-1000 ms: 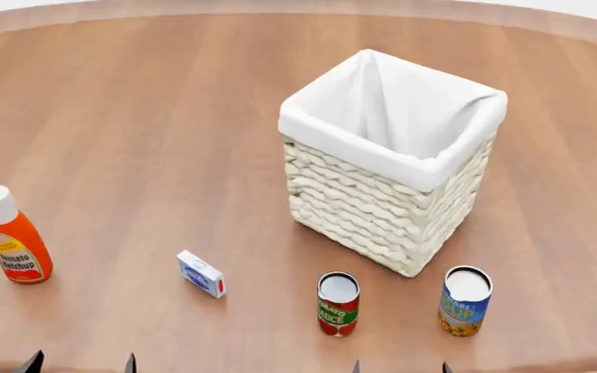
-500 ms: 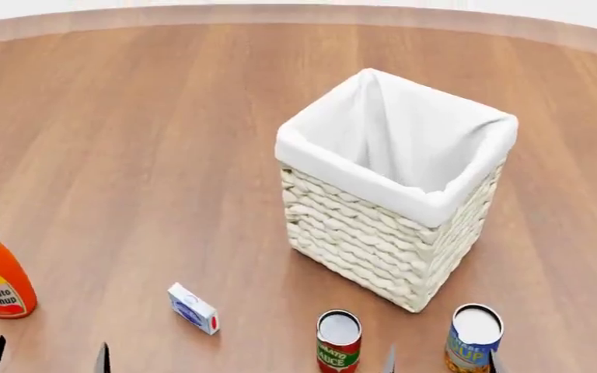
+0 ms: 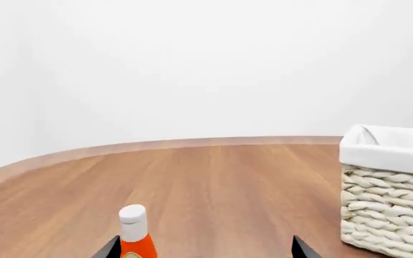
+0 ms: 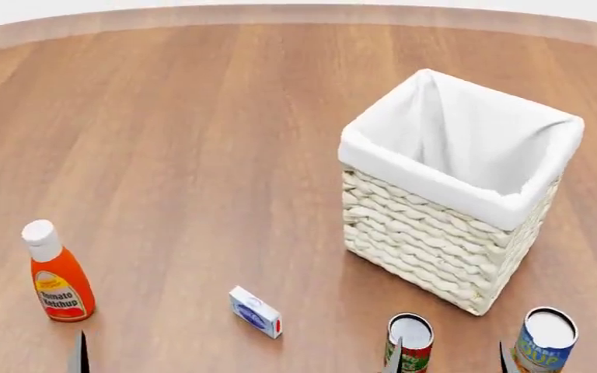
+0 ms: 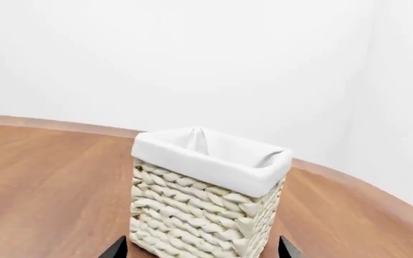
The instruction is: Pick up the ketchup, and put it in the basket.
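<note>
The ketchup [image 4: 60, 284], an orange-red bottle with a white cap, stands upright on the wooden table at the near left. My left gripper [image 4: 24, 354] is open just in front of it, only its dark fingertips showing. In the left wrist view the ketchup [image 3: 136, 236] stands close to one fingertip of the wide-open gripper [image 3: 205, 250], beyond the gap between the fingers. The basket [image 4: 434, 241], cream wicker with a white liner, stands at the right. My right gripper [image 4: 449, 362] is open near it. The right wrist view faces the basket [image 5: 206, 215] beyond the open gripper [image 5: 201, 250].
A small white and blue box [image 4: 255, 311] lies between ketchup and basket. A tomato sauce can [image 4: 410, 342] and a blue-labelled can [image 4: 544, 340] stand near the right fingertips. The table's curved far edge [image 4: 298, 15] runs along the back. The basket [image 3: 389, 215] also shows in the left wrist view.
The head view has swung left, so the ketchup, box, cans and basket all sit further right in the picture. Both grippers stay open and low.
</note>
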Motion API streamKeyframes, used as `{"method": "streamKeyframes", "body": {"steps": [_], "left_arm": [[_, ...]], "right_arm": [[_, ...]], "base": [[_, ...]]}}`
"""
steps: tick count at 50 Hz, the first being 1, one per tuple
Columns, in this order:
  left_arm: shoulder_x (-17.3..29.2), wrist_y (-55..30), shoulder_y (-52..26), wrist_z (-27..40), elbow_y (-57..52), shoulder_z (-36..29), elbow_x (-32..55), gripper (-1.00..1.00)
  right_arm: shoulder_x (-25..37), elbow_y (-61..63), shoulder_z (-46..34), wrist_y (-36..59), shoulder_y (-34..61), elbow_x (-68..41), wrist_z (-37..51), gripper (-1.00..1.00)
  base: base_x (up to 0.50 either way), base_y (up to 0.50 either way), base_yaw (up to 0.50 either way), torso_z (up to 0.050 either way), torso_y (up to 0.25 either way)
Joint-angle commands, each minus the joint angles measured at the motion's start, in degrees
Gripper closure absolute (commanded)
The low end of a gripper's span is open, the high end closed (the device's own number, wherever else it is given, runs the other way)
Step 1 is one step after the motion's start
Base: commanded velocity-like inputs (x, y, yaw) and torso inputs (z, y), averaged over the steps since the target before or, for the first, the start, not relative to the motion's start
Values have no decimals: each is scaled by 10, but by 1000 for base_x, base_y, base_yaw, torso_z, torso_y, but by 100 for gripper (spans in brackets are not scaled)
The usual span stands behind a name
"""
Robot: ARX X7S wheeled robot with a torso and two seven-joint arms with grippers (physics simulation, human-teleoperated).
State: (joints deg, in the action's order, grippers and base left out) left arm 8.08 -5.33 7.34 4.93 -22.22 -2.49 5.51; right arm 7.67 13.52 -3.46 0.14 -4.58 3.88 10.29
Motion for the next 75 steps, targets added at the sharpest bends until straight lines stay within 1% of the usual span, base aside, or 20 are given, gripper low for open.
{"method": "streamKeyframes", "body": {"steps": [1, 28, 35, 36, 37, 38, 50, 60, 63, 66, 71, 73, 74, 75], "left_arm": [[8, 5, 2, 6, 0, -2, 6, -100], [19, 1, -10, 19, 2, -14, 12, -100], [22, 0, -10, 21, 0, -16, 14, -100], [23, 0, -10, 22, 0, -16, 15, -100], [23, 1, -9, 22, -1, -16, 15, -100], [24, 1, -8, 22, -2, -16, 16, -100], [27, 8, 2, 28, -7, -20, 16, -100], [31, 8, 1, 31, -6, -24, 18, -100], [32, 6, -1, 32, -6, -23, 20, -100], [33, 6, -2, 34, -5, -24, 21, -100], [35, 5, -3, 35, -7, -26, 22, -100], [36, 4, -3, 36, -9, -26, 23, -100], [36, 4, -2, 36, -10, -26, 23, -100], [37, 4, -2, 37, -11, -26, 24, -100]], "right_arm": [[8, 5, -11, -10, -5, 12, 13, -100], [20, 1, -24, -14, 6, -1, 18, -100], [21, 4, -21, -7, 7, -21, 15, -100], [22, 8, -21, 11, 10, -37, 4, -100], [21, 7, -19, 7, 10, -48, 1, -100], [22, 12, -20, 17, 8, -40, 6, -100], [26, 19, -18, -8, -8, -48, 14, -100], [28, 14, -22, -26, -5, -29, 31, -100], [29, 13, -26, -20, -2, -15, 37, -100], [29, 11, -22, -23, -1, -25, 38, -100], [28, 14, -19, -20, -3, -34, 42, -100], [29, 20, -16, -1, 0, -50, 36, -100], [28, 19, -13, -18, -3, -55, 37, -100], [30, 22, -15, -5, -2, -54, 36, -100]], "base": [[0, 500, 0, 0, 0], [2, 497, 0, 0, 0], [4, 26, 0, 0, 0], [0, 0, 0, 0, 0], [0, 0, 0, 0, 0], [500, 0, 0, 0, 0], [500, 0, 0, 0, 0], [0, 7, 0, 0, 0], [0, 469, 0, 0, 0], [7, 500, 0, 0, 0], [0, 0, 0, 0, 0], [0, 0, 0, 0, 0], [191, 0, 0, 0, 0], [500, 0, 0, 0, 0]]}}
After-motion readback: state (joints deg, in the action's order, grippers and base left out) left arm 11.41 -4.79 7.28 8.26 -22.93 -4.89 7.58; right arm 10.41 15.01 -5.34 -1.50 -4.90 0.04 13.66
